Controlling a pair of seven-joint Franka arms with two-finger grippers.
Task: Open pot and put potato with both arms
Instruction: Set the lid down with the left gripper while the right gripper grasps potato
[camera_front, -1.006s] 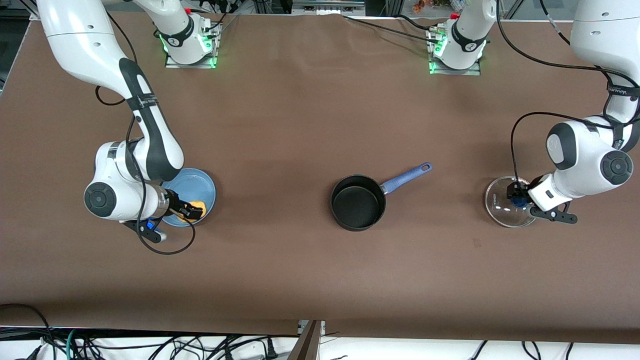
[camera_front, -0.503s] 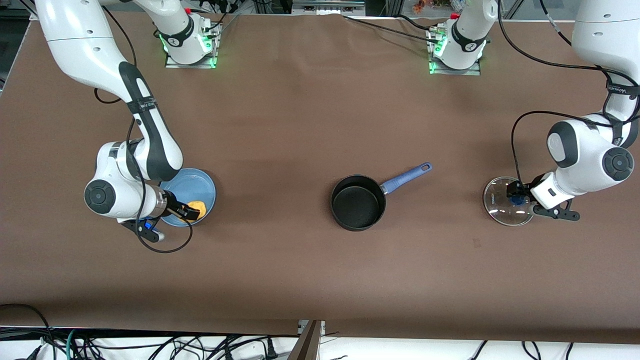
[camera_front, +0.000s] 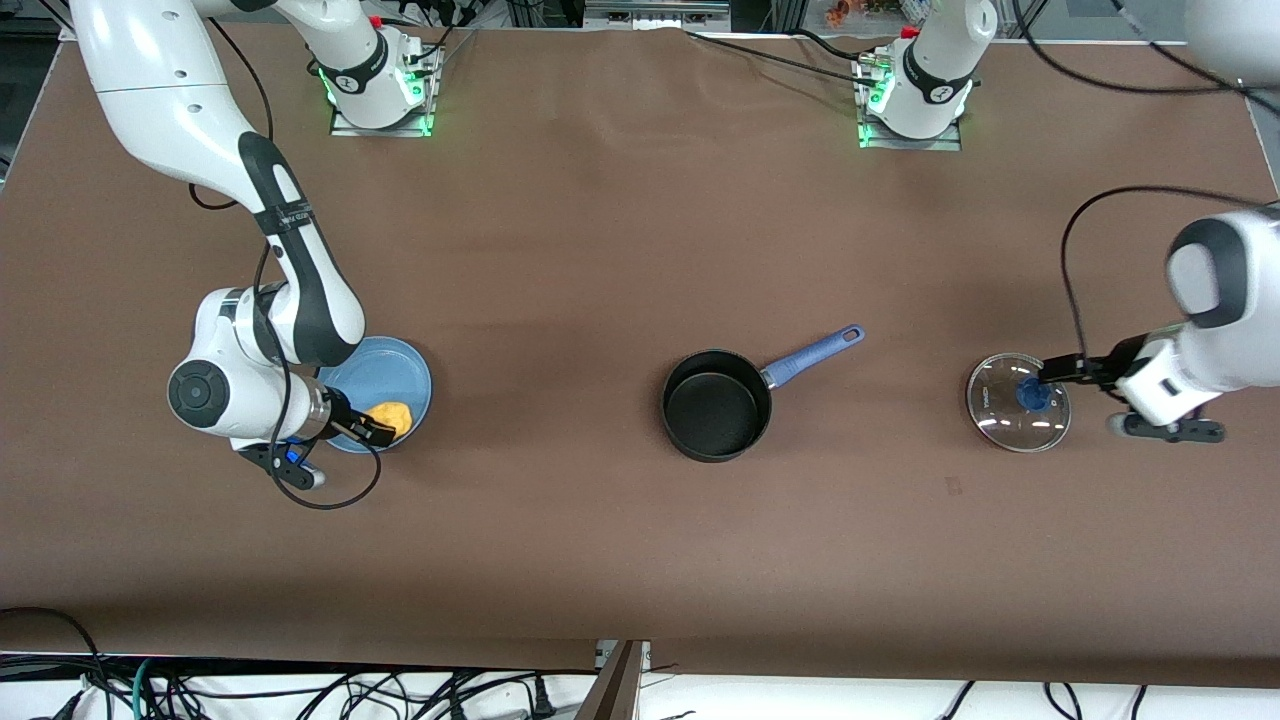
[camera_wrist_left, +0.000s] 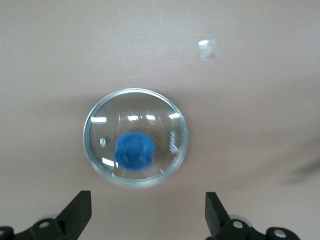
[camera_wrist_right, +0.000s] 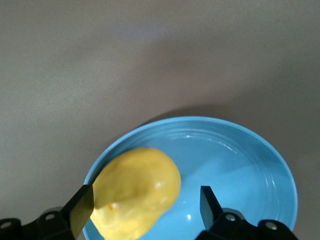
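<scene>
pot: the black saucepan (camera_front: 716, 405) sits uncovered and has nothing in it, roughly mid-table. Its blue handle (camera_front: 810, 358) runs out toward about 2 o'clock in the front view, so that's the long axis, hole end up toward the left arm's base.

plate: light-blue plate (camera_front: 398, 385) at the right arm's end of the table, with the potato (camera_front: 390, 414) lying in it near the rim at about 5 o'clock. In the right wrist view the potato (camera_wrist_right: 135, 192) looks like a lumpy yellow oval, tilted.

lid: clear glass lid (camera_front: 1018, 402) with its blue knob (camera_front: 1030, 395) lies flat on the table at the left arm's end, well apart from the pot.

right gripper: right gripper (camera_front: 375, 430) is down at the potato, jaws spread wide on either side of it, one fingertip (camera_wrist_right: 80, 206) right at its skin. Not clamped, as far as I can see.

left gripper: left gripper (camera_front: 1060, 370) is high over the lid, jaws wide apart, holding nothing.

surface: brown table (camera_front: 600, 230), cables hanging along the front camera's edge.
</scene>
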